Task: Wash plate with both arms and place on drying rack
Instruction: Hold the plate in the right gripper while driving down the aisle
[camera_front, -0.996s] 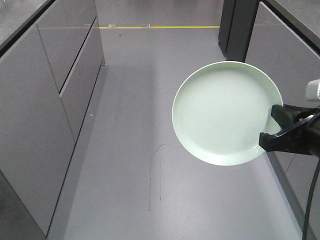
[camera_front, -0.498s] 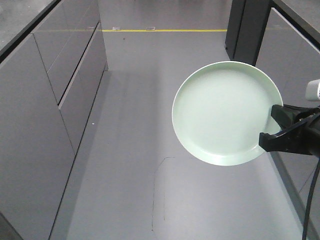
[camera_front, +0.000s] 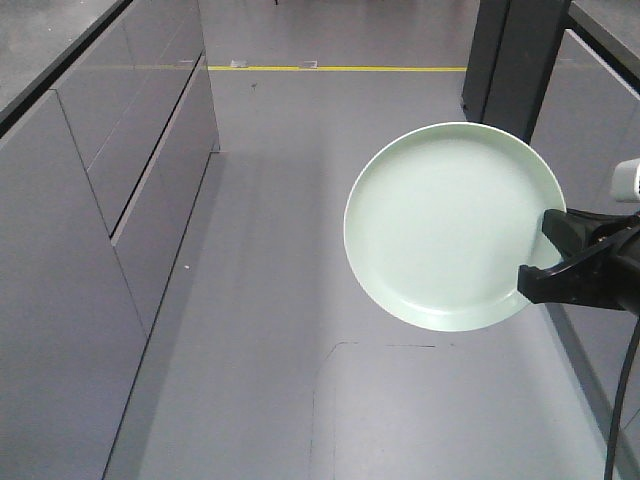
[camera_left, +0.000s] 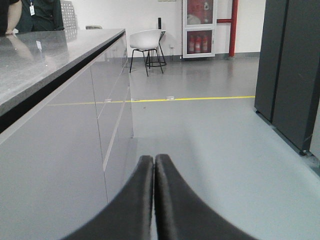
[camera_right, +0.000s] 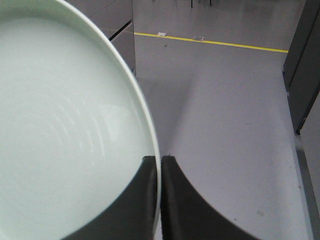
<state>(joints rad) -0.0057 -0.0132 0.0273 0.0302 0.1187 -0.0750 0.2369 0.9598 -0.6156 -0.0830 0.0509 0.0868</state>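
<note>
1. Status. The right pincer (camera_front: 540, 256) is clenched on the lower right rim of the plate (camera_front: 445, 225). The wrist view shows 1 finger on each side of the rim. The plate hangs in the air, tilted steeply on edge, above the grey floor (camera_front: 260, 300) of an aisle, well apart from the cabinets (camera_front: 90, 250) on the left. The left pincer (camera_left: 153, 165) is pressed closed on nothing.

2. Step in hand (judged). Transport of the plate toward washing. No drying rack shows in any view.

3. Procedure.
- Hold the clamp force constant; the grip covers only a small arc of rim, so the plate can pivot.
- Keep the wrist level and avoid sudden turns.
- Keep the free edge clear of the dark column (camera_front: 515, 60) on the right.
- Open the left pincer before it approaches the opposite rim for 2-arm support.
</note>
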